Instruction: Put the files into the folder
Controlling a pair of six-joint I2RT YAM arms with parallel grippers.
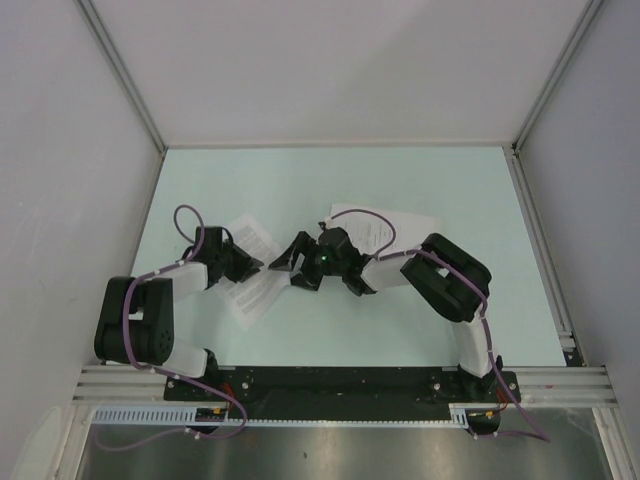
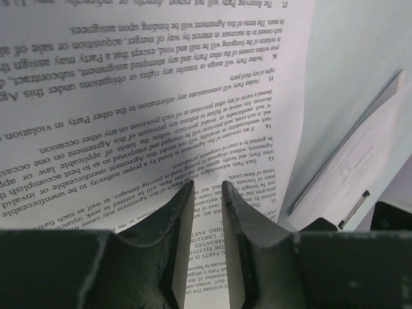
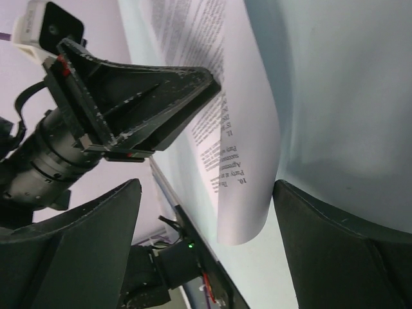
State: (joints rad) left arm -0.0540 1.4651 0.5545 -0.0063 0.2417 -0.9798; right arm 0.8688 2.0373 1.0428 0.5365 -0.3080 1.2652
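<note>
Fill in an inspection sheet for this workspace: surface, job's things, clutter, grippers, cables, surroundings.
Surface: pale table.
Job's things: dense printed sheet, edge curled up, under the left gripper; second printed sheet beneath the right arm; folder with dark clip beside the first.
Clutter: nothing seen.
Grippers: left gripper fingers narrowly apart over the sheet; right gripper wide open, empty.
Cables: purple cables along both arms.
Surroundings: white walls on three sides.
</note>
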